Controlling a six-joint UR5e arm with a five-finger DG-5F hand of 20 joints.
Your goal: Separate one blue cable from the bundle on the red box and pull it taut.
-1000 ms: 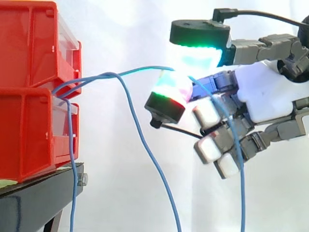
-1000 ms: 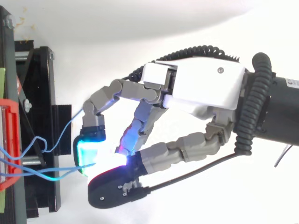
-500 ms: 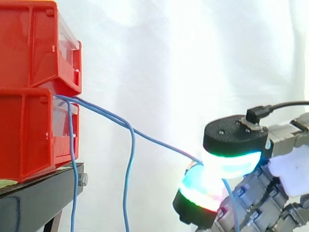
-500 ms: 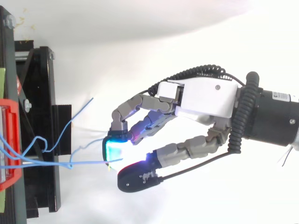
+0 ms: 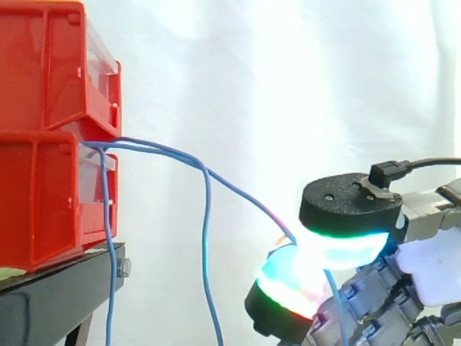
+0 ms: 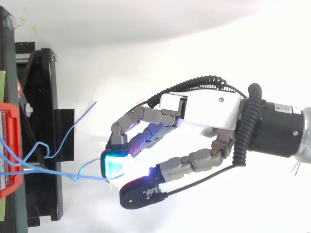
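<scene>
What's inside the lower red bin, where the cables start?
The blue cables come out over the lower red bin's front edge, beneath the upper bin. Its red wall hides their ends and whatever else is inside.

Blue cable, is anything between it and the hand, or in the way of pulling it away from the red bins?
Nothing visible. The hand pinches the blue cable between its pads, and the space beyond it is open. A second blue strand leaves the red bins beside it, then hangs down; it might drag along.

Black stand (image 5: 50,297); white curtain (image 5: 252,72)
</scene>
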